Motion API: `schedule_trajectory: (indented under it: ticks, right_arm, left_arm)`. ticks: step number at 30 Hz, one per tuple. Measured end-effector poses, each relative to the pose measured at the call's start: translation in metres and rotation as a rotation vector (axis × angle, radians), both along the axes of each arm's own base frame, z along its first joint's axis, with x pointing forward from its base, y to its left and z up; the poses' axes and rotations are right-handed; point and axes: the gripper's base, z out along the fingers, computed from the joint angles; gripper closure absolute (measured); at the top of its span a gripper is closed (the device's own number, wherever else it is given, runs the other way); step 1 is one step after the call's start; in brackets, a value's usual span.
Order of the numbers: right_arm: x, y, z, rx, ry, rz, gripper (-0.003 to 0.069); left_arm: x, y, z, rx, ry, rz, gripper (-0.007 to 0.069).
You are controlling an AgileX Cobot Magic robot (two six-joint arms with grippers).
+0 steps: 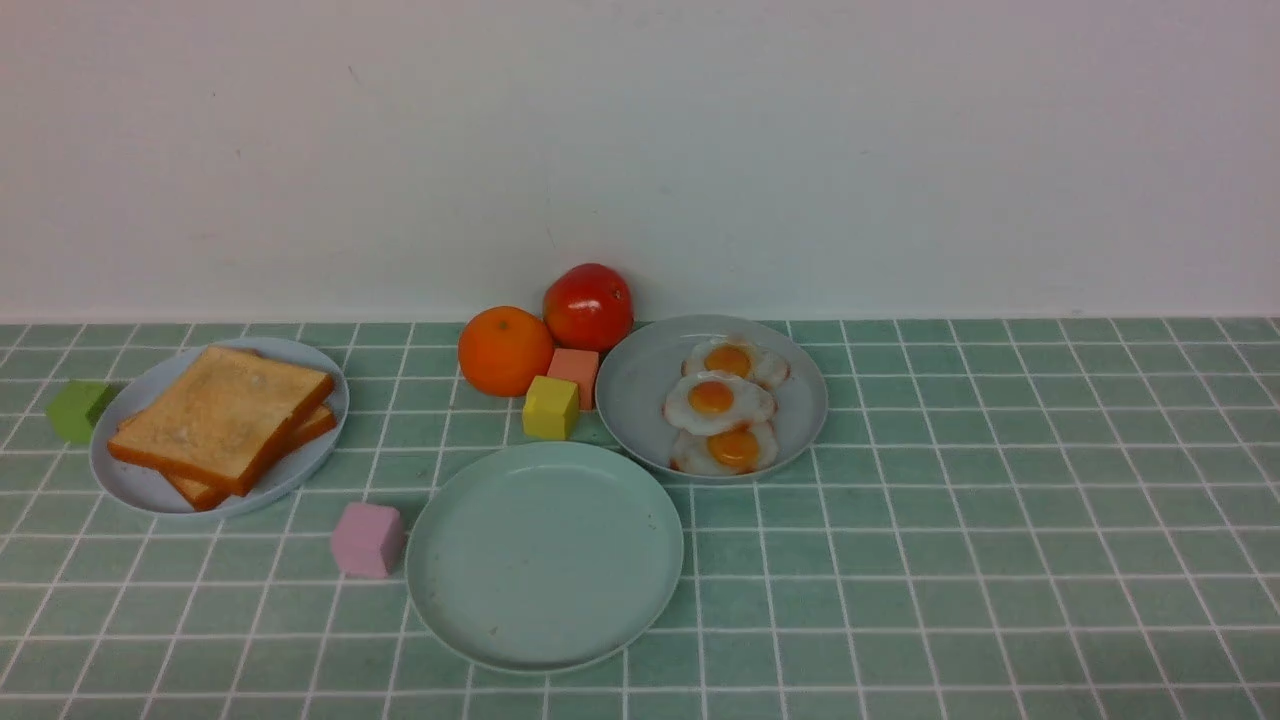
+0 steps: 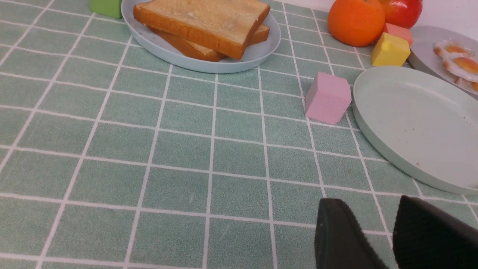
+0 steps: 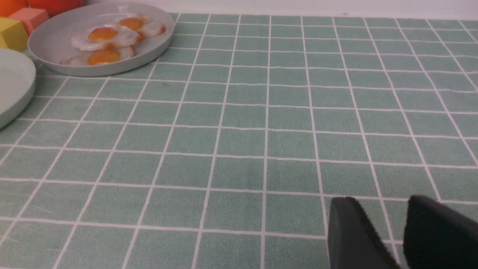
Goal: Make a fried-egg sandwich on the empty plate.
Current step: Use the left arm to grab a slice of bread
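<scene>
My left gripper [image 2: 368, 203] hangs low over the tablecloth [image 2: 149, 149], jaws partly apart with nothing between them. Nearest ahead of it is the empty mint plate [image 2: 418, 123], with a pink cube [image 2: 328, 98] just beside its rim. The two toast slices [image 2: 209, 18] lie stacked farther ahead on a light blue plate [image 2: 257, 56]. My right gripper [image 3: 381, 201] is likewise parted and empty. The fried eggs [image 3: 101, 35] sit well ahead of it on a grey plate [image 3: 48, 45].

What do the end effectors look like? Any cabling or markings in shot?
Only the tips show, in the wrist views. The left end effector and right end effector each have two matte black fingers, wedge-shaped with rounded ends and slightly fuzzy edges. No cables, markings or arm links are visible. Neither arm shows in the front view.
</scene>
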Motion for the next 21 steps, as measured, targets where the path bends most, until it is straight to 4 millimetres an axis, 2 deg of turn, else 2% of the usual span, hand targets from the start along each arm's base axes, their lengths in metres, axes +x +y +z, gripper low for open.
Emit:
schedule_trajectory:
  ticks: [16, 18, 21]
  right_arm:
    - [0.0, 0.0, 0.0, 0.0, 0.0, 0.0, 0.0419]
    - [0.0, 0.0, 0.0, 0.0, 0.0, 0.0, 0.0419]
    - [0.0, 0.0, 0.0, 0.0, 0.0, 0.0, 0.0419]
  left_arm:
    - [0.0, 0.0, 0.002, -0.013, -0.017, 0.002, 0.0386]
    - [0.002, -0.001, 0.006, -0.093, -0.06, 0.012, 0.0386]
    - [0.003, -0.003, 0.015, -0.317, -0.13, 0.041, 0.0386]
